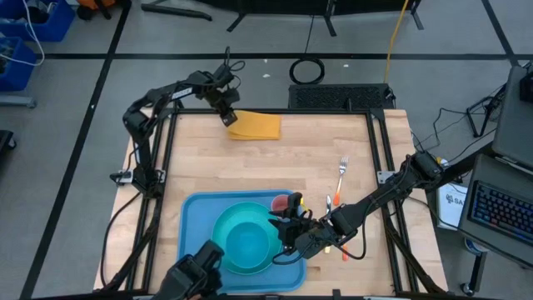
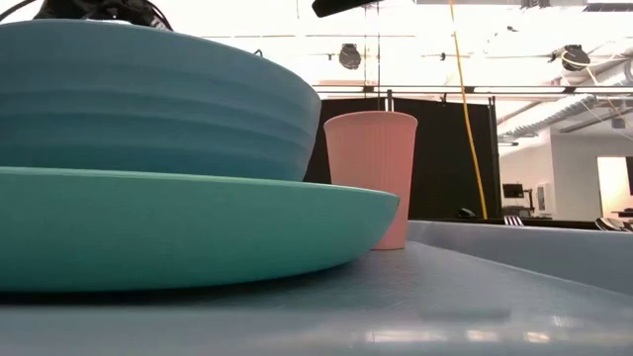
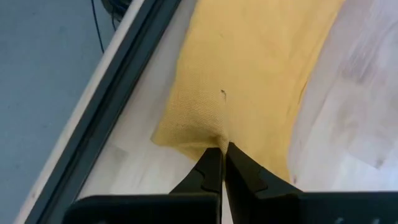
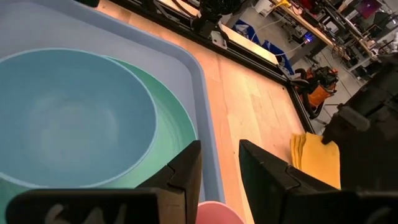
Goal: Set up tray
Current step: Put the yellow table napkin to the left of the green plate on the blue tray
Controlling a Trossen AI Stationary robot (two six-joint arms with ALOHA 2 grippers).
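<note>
The blue tray lies at the table's near side. On it a turquoise plate carries a blue bowl, and a pink cup stands upright by the tray's right rim. An orange-yellow napkin lies at the far edge, with my left gripper shut on its left end. My right gripper hovers open over the tray's right rim; the cup is just below it, untouched as far as I can see. My left gripper pinches the napkin's left end between its two fingertips, at the cloth's edge. The fingers come steeply from above. The cloth is gathered into a small peak at the tips, while the rest of the napkin lies on the table.
A metal fork lies on the bare wood to the right of the tray, with small orange pieces beside the right arm. A dark frame edges the table close to the napkin. Bare wood stretches between napkin and tray.
</note>
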